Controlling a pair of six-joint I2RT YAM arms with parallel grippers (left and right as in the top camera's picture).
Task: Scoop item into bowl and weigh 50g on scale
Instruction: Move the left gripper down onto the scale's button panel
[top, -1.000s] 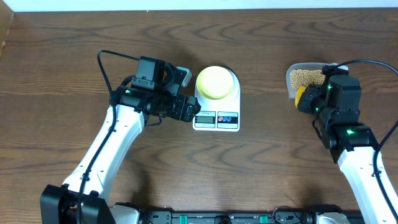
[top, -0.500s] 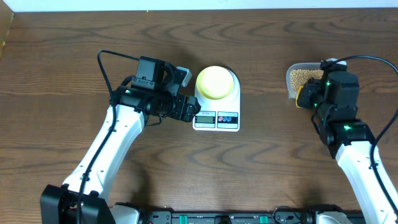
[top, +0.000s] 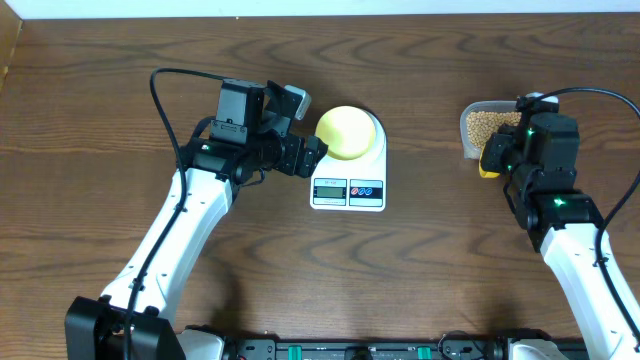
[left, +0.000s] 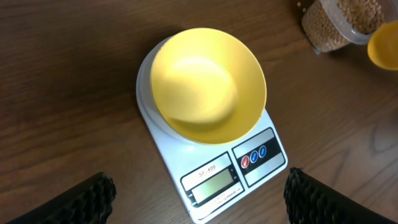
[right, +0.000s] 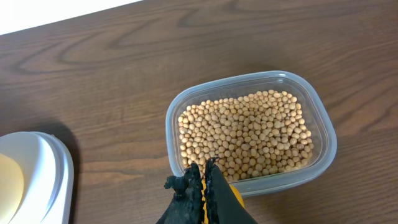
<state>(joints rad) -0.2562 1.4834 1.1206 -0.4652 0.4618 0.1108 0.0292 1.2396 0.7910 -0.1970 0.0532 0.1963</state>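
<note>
Overhead: left hand (top: 312, 153) spread wide beside bowl (top: 347, 132).

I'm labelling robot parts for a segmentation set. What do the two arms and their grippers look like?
The left arm and right arm share white link shells, black joint and wrist housings, and small green lights. A thin black cable loops off each wrist. The left gripper and right gripper have black fingers with knobbly textured pads.

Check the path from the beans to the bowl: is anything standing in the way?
Nothing visible does. Only bare table lies between the container of beans and the bowl on the scale. The left end effector, open, hovers on the bowl's other side, off that path.
</note>
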